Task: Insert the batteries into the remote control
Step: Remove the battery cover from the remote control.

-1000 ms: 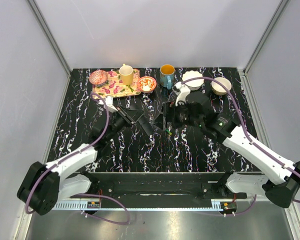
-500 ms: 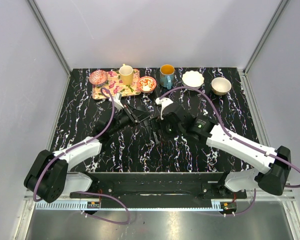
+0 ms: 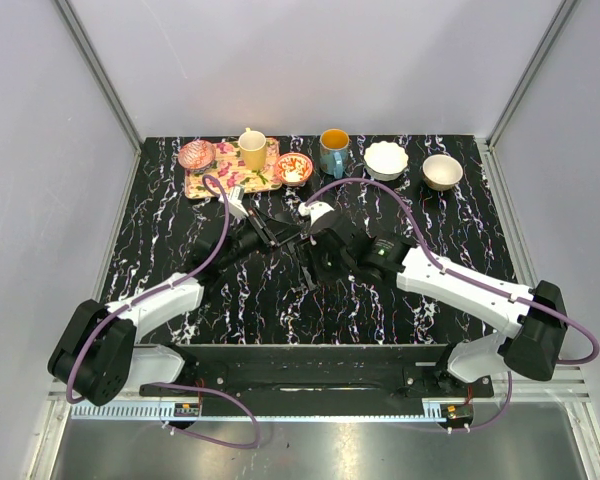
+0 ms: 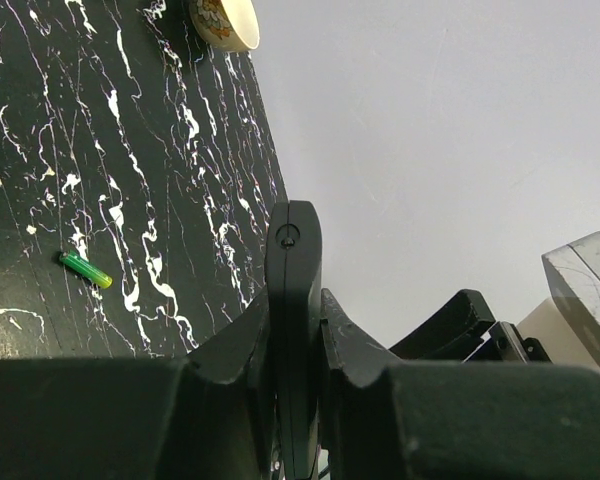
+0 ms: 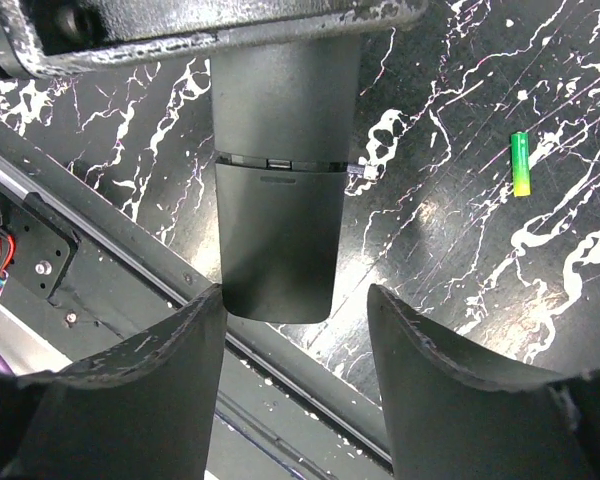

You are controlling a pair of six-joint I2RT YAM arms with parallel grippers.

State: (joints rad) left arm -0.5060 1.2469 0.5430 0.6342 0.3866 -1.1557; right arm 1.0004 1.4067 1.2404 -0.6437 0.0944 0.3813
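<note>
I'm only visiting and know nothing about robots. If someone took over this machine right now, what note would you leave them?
Left gripper: shut on the remote control, lifted off the table.
Right gripper: open, a finger on either side of the remote's free end, not gripping.
Batteries: one green battery lies loose on the table; no other is in view.
Done: remote picked up.
Left: the battery cover looks closed, so open it, fetch the batteries and load them.

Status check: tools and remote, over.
Left tool shut on remote. Right tool open around remote's end. One battery loose on table. Nothing in the way.
</note>
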